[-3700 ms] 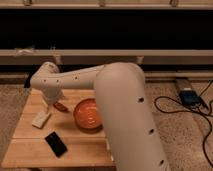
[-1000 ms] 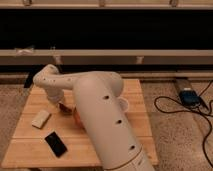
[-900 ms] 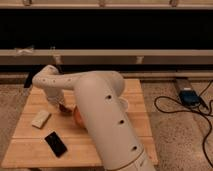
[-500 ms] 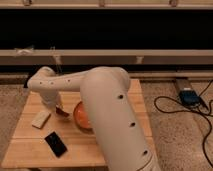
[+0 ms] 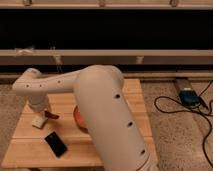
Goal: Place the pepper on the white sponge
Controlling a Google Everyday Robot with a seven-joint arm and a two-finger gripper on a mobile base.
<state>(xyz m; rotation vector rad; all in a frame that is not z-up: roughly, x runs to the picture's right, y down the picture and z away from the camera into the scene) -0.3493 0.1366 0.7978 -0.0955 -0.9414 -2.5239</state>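
The gripper [image 5: 44, 111] hangs from my white arm over the left part of the wooden table [image 5: 30, 150]. It is shut on the pepper [image 5: 51, 115], a small dark-red piece that sticks out to its right, low over the table. The white sponge [image 5: 37, 121] lies directly below and to the left of the gripper, partly covered by it. The pepper's tip is just right of the sponge's edge. I cannot tell whether the pepper touches the sponge.
An orange bowl [image 5: 78, 118] sits mid-table, mostly hidden by my arm. A black phone [image 5: 56, 144] lies near the front left. A blue device [image 5: 189, 96] with black cables lies on the floor at right. A dark wall with rails runs behind.
The gripper has carried the pepper left and down, from beside the bowl to just over the sponge. The bowl, phone and sponge have stayed in place.
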